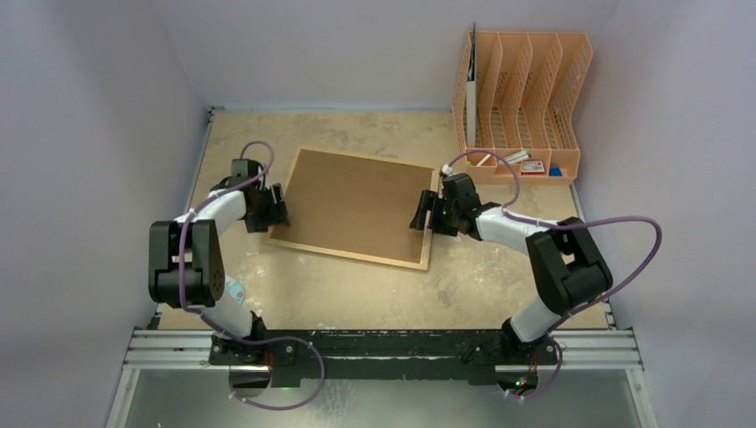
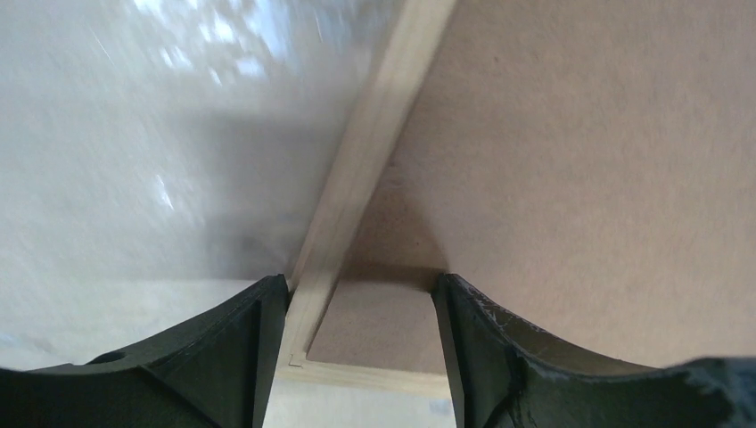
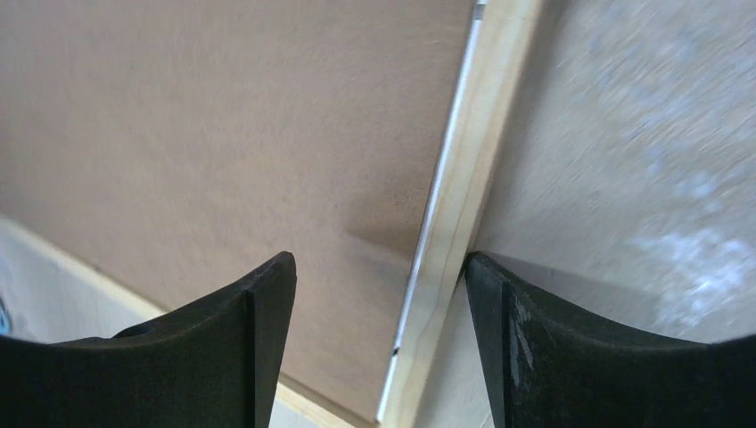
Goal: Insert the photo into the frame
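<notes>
Brown-backed frame [image 1: 357,207], orange organiser [image 1: 526,89]

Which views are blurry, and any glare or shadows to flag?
Top external: sharp, evenly lit. Left wrist: table smeared, with bright glare specks; dark shadow on the frame by the left tool. Right wrist: table blurred too, frame back soft, faint shadow at its edge.

No readable text, brand, number or sign in any view; brown back of the frame [image 1: 357,205] blank, at centre; small red-and-white item [image 1: 532,167] in the orange organiser [image 1: 535,71], between two and three o'clock, too small to read; pale blue tag [image 1: 234,290] toward eight o'clock, likewise illegible; both wrist views without lettering.
</notes>
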Robot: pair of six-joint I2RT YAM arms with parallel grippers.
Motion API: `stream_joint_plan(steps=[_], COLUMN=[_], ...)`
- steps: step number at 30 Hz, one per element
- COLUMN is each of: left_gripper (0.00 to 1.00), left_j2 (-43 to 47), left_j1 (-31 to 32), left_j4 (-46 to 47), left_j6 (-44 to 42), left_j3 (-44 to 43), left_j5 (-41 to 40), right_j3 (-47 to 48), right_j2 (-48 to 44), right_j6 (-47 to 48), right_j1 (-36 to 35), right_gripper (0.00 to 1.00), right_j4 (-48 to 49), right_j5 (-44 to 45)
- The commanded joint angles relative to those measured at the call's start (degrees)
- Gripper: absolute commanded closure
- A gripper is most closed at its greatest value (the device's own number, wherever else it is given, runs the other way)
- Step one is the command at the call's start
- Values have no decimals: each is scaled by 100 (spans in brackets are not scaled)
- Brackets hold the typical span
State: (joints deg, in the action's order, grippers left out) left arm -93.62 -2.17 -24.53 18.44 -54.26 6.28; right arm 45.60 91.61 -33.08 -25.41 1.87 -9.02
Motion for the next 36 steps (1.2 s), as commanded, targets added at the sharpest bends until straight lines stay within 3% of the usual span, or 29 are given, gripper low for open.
stream_joint_plan(steps=[1,10,16,26,36], left_gripper=[35,31,38,39,30], left_j2=[589,1116,823,407,484], left_j1=[217,217,217,217,217], left_j4=[-714,-255,-3,215,225], left_j6=[498,572,649,662,459], left_j3=[239,-155,-65,64,91], left_j5=[762,629,486,250,35], right_j3=[86,143,223,286,294], right_j2=[417,528,724,1015,1160], right_j6=[-104,46,55,55,52], right_j1=[161,324,348,352,359], right_gripper=[27,27,28,28,28], right_j4=[123,118,129,86,109], right_j5=[336,367,298,283,241])
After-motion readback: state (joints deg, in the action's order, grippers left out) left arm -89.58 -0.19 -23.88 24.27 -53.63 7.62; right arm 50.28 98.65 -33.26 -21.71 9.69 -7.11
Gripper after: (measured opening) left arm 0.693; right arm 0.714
